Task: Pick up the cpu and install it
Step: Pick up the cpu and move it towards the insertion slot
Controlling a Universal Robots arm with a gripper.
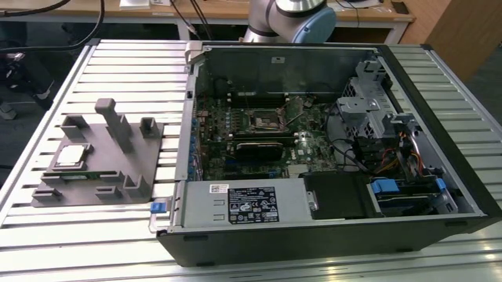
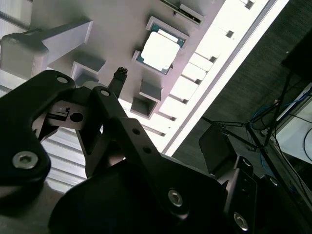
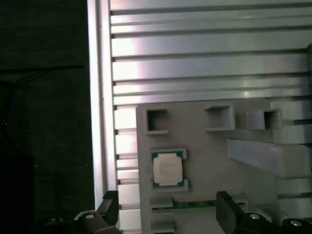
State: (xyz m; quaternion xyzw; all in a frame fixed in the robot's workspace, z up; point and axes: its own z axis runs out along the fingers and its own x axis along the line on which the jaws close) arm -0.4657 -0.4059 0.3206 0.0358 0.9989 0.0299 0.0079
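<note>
I can't read a single word or number. There is print too fine to make out on the big label [image 1: 249,207] on the silver metal box [image 1: 196,205] in the computer case [image 1: 330,244], and faintly on my cpu [image 3: 168,169].

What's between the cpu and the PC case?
In the exterior view, upright posts of the grey holder stand between the cpu and the PC case, then a strip of slatted table.
</note>
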